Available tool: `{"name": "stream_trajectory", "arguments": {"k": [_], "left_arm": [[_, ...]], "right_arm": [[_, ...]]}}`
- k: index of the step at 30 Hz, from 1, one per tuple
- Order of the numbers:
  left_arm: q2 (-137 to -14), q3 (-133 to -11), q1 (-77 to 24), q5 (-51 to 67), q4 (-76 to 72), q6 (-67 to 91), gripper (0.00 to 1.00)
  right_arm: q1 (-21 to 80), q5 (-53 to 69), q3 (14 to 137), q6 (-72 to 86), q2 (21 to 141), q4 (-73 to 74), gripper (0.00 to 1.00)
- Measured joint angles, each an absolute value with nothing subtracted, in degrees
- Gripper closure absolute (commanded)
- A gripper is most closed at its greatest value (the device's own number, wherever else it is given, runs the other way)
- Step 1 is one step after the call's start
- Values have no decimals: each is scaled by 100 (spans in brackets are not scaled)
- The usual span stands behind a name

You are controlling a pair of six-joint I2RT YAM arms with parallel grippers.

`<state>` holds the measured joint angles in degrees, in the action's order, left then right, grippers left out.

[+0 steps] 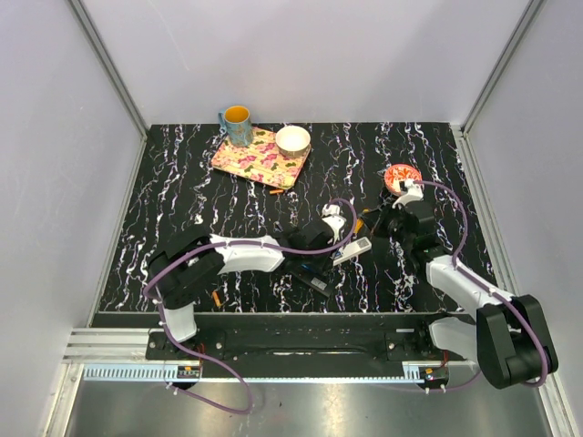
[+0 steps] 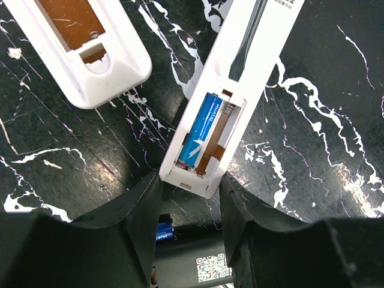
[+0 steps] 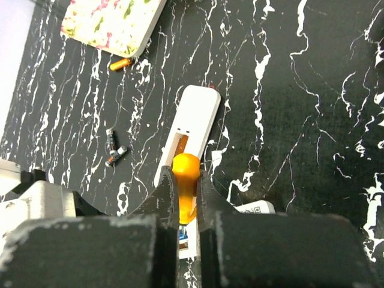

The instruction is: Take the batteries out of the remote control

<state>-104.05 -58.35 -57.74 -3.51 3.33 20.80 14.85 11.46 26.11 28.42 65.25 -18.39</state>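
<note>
Battery (image 2: 201,129) lies in remote (image 2: 276,42) clamped by left end effector (image 2: 191,192); right end effector (image 3: 186,183) pinches orange tool (image 3: 185,165).

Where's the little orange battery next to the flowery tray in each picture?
Top view: orange battery beside the flowery tray, at its near corner.
Left wrist: not in it.
Right wrist: battery upper left, just below the tray.
Shared landmark: the flowery tray.

Black white-veined table (image 1: 182,200) enclosed by pale lilac walls (image 1: 55,137).
</note>
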Motion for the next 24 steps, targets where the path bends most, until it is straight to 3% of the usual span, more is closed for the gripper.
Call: {"name": "stream_trajectory", "arguments": {"k": [24], "left_arm": [[-10541, -6005, -5771, -357, 355, 2056, 82]], "right_arm": [[1658, 987, 2600, 2805, 6949, -1942, 100]]}}
